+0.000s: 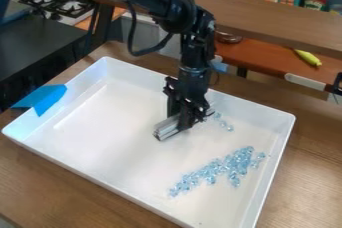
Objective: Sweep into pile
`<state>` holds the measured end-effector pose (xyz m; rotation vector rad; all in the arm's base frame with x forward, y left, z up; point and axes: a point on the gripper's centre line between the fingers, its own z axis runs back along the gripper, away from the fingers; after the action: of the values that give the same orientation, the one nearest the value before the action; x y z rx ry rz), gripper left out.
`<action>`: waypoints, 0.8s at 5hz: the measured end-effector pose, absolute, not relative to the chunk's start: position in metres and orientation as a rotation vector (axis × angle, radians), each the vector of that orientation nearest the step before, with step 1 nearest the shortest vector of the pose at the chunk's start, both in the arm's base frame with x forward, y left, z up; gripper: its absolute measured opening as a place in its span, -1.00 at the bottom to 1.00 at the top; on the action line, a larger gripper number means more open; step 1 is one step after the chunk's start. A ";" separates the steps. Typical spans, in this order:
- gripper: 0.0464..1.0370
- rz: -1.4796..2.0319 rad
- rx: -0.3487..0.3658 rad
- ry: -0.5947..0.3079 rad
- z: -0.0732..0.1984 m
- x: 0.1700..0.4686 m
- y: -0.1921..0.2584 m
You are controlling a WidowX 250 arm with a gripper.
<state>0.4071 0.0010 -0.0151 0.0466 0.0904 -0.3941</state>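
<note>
We see the gripper (182, 121) at the middle of the white tray (87, 164), clamped on a pale bar (165, 128). Our clear blue beads (234, 164) lie in a slanting band at near right, with a few strays just right of the gripper.

The tray (110, 144) looks smooth plastic, the table (40, 182) wood, beads (238, 162) glassy.

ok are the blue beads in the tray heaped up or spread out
Spread out: most beads form a loose, slanting band in the tray, and a few lie apart near the gripper.
</note>
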 end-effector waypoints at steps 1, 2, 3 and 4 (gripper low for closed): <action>-0.32 -0.405 0.042 0.091 -0.016 0.407 -0.006; -0.32 -0.440 0.036 0.079 -0.018 0.402 -0.018; -0.32 -0.511 0.005 0.090 -0.017 0.384 -0.045; -0.32 -0.571 -0.024 0.107 -0.015 0.367 -0.073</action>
<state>0.3672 -0.0735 -0.0150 -0.0239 0.1070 -0.5712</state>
